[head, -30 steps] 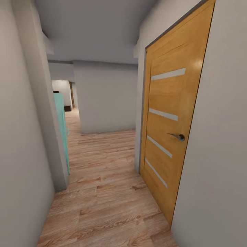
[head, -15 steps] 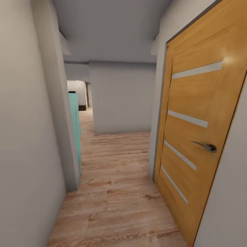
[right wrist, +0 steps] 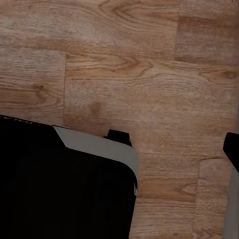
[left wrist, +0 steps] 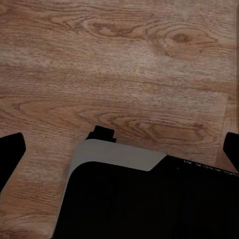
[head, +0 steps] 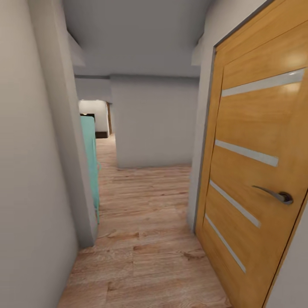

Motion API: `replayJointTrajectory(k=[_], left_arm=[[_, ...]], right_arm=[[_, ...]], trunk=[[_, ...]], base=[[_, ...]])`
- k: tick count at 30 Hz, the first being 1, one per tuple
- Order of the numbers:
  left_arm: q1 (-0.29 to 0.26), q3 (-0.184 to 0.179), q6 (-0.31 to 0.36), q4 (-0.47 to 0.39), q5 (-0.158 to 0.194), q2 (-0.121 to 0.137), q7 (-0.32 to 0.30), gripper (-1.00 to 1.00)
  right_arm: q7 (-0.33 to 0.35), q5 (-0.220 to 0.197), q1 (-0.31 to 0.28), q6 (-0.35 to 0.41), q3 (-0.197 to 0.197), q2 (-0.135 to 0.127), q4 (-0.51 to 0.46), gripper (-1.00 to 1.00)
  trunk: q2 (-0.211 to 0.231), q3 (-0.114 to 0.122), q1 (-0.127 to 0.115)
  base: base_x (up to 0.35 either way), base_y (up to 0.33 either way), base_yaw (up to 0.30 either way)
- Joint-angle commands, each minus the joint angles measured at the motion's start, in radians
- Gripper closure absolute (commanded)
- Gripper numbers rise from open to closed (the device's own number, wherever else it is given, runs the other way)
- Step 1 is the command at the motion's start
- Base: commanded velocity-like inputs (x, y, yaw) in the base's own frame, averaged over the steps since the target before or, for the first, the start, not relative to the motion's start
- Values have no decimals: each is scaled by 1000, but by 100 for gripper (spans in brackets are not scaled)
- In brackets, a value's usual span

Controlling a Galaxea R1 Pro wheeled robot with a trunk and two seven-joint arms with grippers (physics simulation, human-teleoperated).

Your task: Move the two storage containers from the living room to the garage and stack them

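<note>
Left hand point(left wrist: 119, 157) is wide apart, with one black finger point(left wrist: 11, 155) at each side of the left wrist view. Between them are just the wood floor point(left wrist: 119, 64) and the robot's dark body point(left wrist: 149, 204). Right hand point(right wrist: 119, 154) looks apart too. One black finger point(right wrist: 233, 149) sits far out at the edge, and the other is lost against the dark body. Nothing is held in it.

From the head view, the robot is in a thin hallway with a light wood plank floor. An orange wooden door point(head: 256, 128) with a silver handle point(head: 278, 196) is close on the right, and it is shut. A pale wall point(head: 30, 171) is close on the left. Something blue-green point(head: 90, 162) pokes out past that wall's corner. A grey wall point(head: 154, 124) stands ahead, and the floor runs on past its left side to a bright room point(head: 96, 113) far off.
</note>
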Motion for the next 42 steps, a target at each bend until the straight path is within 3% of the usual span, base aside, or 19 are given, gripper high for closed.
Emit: replayJointTrajectory(k=[1, 10, 22, 42], left_arm=[[-1, -6, -3, 1, 8, 0, 3, -100], [-1, -7, -3, 1, 7, -1, 3, -100], [-1, -7, -3, 1, 7, -1, 3, -100], [-1, -7, -3, 1, 7, -2, 3, -100]], right_arm=[[-3, -4, -1, -5, 8, 0, 3, -100], [-3, -3, -1, -7, 6, 0, 3, -100], [-5, -5, -1, -6, 6, 0, 3, -100], [-5, -8, -1, -5, 3, 3, 3, -100]], trunk=[[-1, -1, 1], [-1, -1, 1], [-1, -1, 1], [-1, -1, 1]], base=[[322, 0, 0], [322, 0, 10], [322, 0, 174], [322, 0, 7]])
